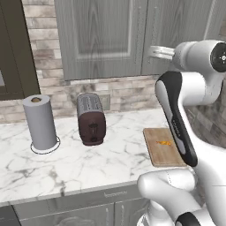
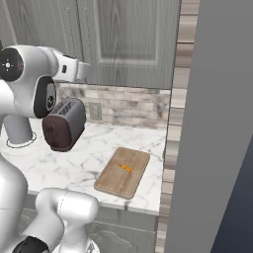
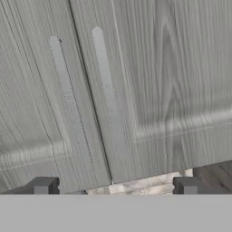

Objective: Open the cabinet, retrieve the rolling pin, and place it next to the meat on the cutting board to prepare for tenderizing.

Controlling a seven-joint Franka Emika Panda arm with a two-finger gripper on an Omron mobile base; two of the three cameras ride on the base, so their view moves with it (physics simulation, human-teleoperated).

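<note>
Zero steps done: cabinet (image 3: 136,90) doors shut, my gripper (image 3: 115,186) wide and empty facing them; meat (image 2: 125,168) waits on cutting board (image 2: 123,173).

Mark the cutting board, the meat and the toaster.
cutting board (image 2: 116,184), right base view, bare wood near its front edge.
meat (image 2: 125,168), right base view, middle of the scrap.
toaster (image 1: 91,121), left base view, front face.

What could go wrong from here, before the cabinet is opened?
1. The two cabinet handles sit close together beside the door seam, so the open fingers might catch the wrong one or both.
2. The doors are shut, so the rolling pin's position is unknown.
3. The meat is tiny on the board; placing the pin beside it may knock it.
</note>
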